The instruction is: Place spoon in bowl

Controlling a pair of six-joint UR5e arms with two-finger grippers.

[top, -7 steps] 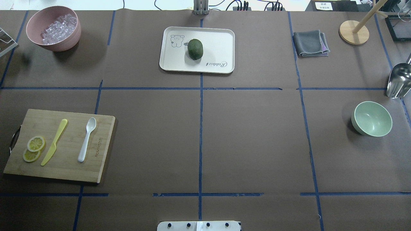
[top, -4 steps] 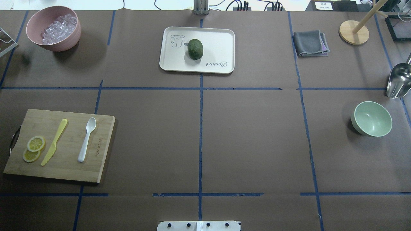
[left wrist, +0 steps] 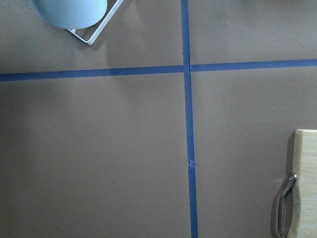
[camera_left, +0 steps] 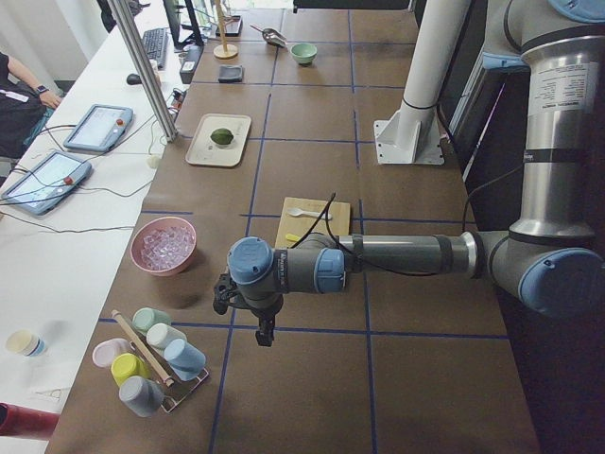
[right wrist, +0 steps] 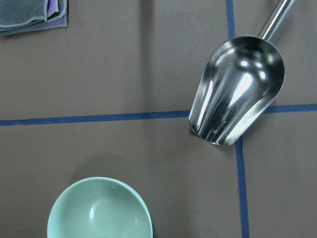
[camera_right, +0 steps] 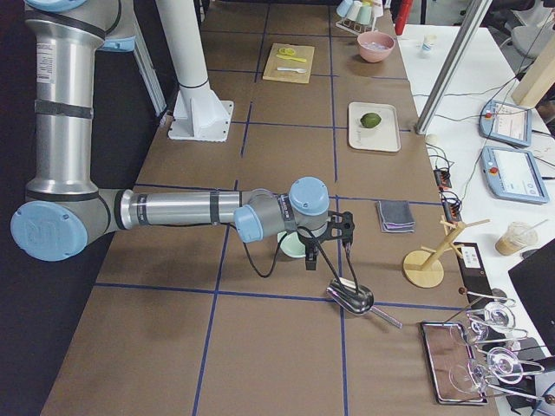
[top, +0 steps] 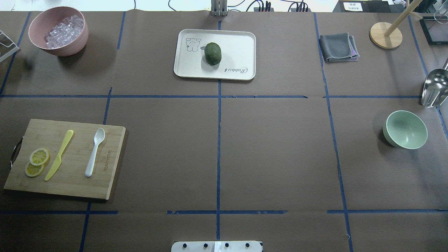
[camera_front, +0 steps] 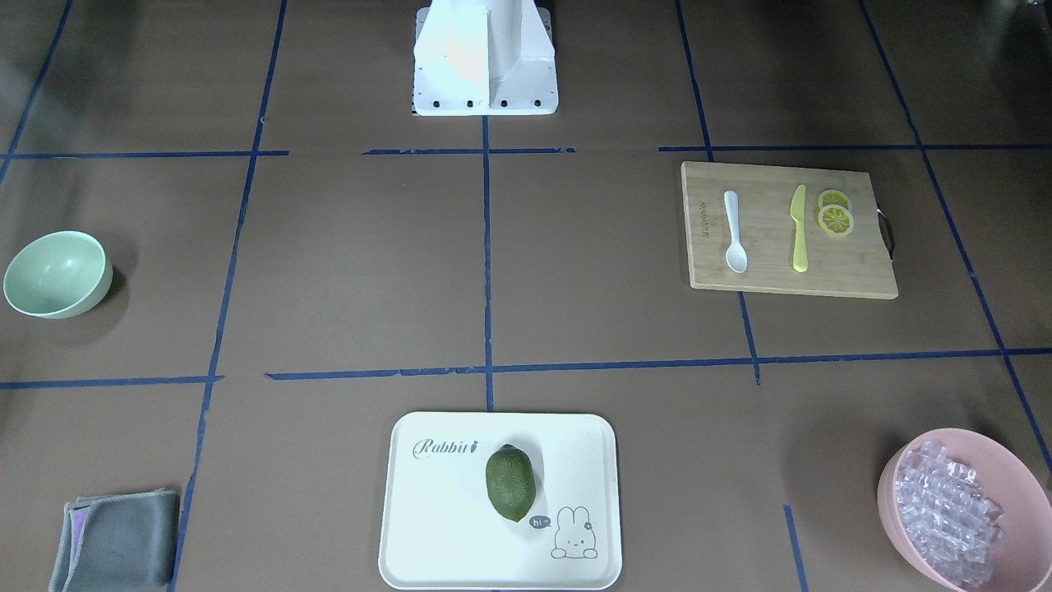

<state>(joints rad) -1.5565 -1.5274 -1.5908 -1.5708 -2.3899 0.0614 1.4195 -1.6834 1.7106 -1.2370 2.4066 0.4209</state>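
Observation:
The white spoon (top: 94,152) lies on a wooden cutting board (top: 70,183) at the table's left, scoop pointing away; it also shows in the front view (camera_front: 734,232). The mint-green bowl (top: 406,129) stands empty far off at the right and shows at the bottom left of the right wrist view (right wrist: 99,210). My left gripper (camera_left: 263,333) shows only in the left side view, hanging over bare table beside the board's handle (left wrist: 285,198). My right gripper (camera_right: 342,243) shows only in the right side view, above the bowl. Both are open.
A yellow knife (top: 59,155) and lemon slices (top: 36,161) share the board. A pink bowl (top: 70,45) of ice is back left, a tray (top: 238,45) with an avocado (top: 212,53) back centre, a grey cloth (top: 338,47) and a metal scoop (right wrist: 237,89) near the bowl.

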